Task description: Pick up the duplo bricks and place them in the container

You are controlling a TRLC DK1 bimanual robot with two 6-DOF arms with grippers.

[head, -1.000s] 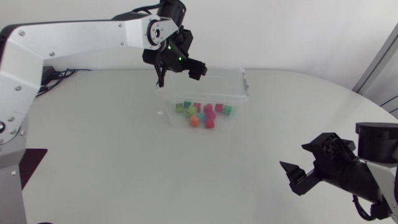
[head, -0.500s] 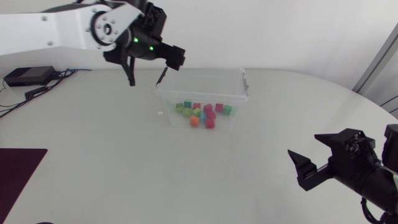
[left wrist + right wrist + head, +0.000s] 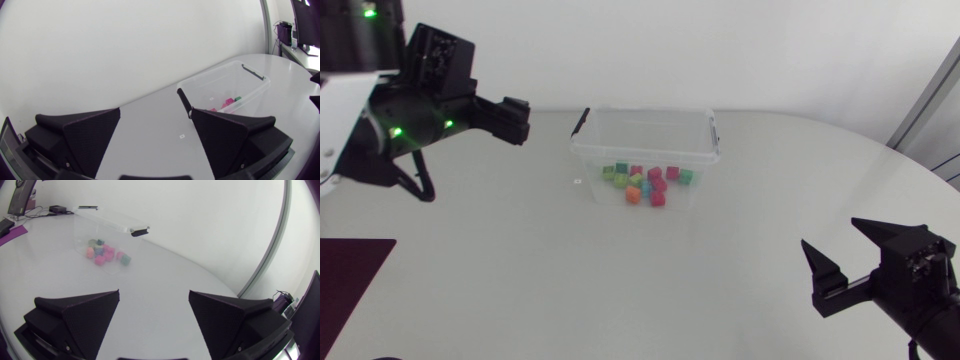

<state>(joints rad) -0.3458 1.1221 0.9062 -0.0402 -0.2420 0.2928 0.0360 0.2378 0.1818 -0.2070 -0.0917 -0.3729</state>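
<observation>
A clear plastic container point(image 3: 646, 113) stands at the back middle of the table, with several coloured duplo bricks point(image 3: 645, 184) lying on its floor. My left gripper point(image 3: 468, 153) hangs open and empty to the left of the container, well apart from it. In the left wrist view the container point(image 3: 250, 86) and bricks point(image 3: 227, 101) lie ahead of the open left gripper point(image 3: 155, 112). My right gripper point(image 3: 834, 236) stands open and empty near the table's front right. Its own view shows the open right gripper point(image 3: 154, 294), with the container point(image 3: 80, 222) and bricks point(image 3: 105, 254) far ahead.
A dark purple mat point(image 3: 350, 275) lies at the table's front left corner. A tiny white mark point(image 3: 577, 181) sits on the table just left of the container. Black clips point(image 3: 581, 121) hang at the container's two ends.
My left arm has swung away from above the container's left rim to the far left, its fingers spreading wider. My right arm has risen a little near the front right corner.
</observation>
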